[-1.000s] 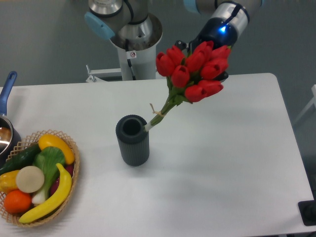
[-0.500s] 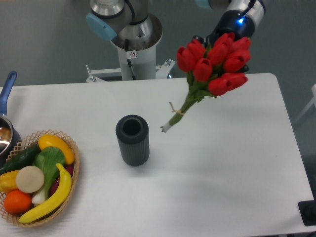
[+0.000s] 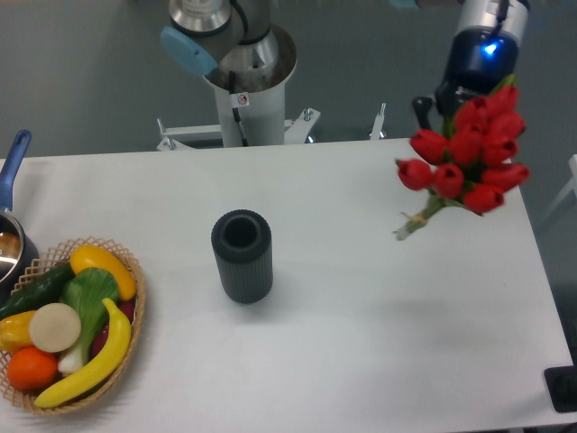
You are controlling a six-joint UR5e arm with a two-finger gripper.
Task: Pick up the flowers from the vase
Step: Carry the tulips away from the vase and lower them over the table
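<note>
Your pincer [image 3: 462, 115] sits at the upper right of the frame, mostly hidden behind the red blooms, so you cannot see its fingers directly; judging by the way the bunch hangs in the air beneath the wrist, it is closed on the flowers [image 3: 469, 159]. A second ago the stem ends were already out of the vase [image 3: 242, 255], at its right rim; half a second ago the cut ends hung just right of it; now the whole bunch has travelled to the right, well apart from the vase, with the tied stem ends [image 3: 410, 225] pointing down and left over the right side of the tabletop [image 3: 361, 343]. The blooms lean out past the tabletop's right edge.

The vase has not shifted: it stands upright in the centre-left of the frame, its round mouth open and empty. That tells you the extraction went cleanly, with no tipping or dragging.

For the task, this reads as the pick essentially done: the flowers are out and carried clear. What remains, by my judgement, is only to hold them steady or bring them to a stop.

At the lower left, the basket of fruit and vegetables [image 3: 68, 320] and the pot with the blue handle [image 3: 13, 194] lie as they did, far from the action.
</note>
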